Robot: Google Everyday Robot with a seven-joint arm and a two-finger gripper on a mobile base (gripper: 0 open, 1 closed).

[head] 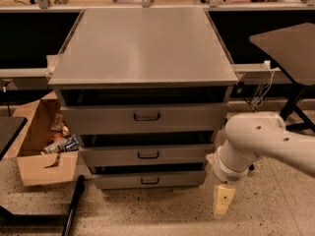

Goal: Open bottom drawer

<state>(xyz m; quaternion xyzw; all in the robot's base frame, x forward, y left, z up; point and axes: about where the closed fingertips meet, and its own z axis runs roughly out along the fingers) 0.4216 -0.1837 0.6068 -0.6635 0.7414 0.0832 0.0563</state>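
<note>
The grey cabinet (142, 48) has three drawers, each with one dark handle. The bottom drawer (172, 179), the slimmest, sits lowest near the floor. The single gripper (222, 201) hangs just right of it, pointing down; whether it is spread or closed cannot be told. One cardboard box (44, 168) stands left.

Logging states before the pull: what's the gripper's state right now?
The gripper: low, right of the bottom drawer, not touching it; open or closed cannot be told.
</note>
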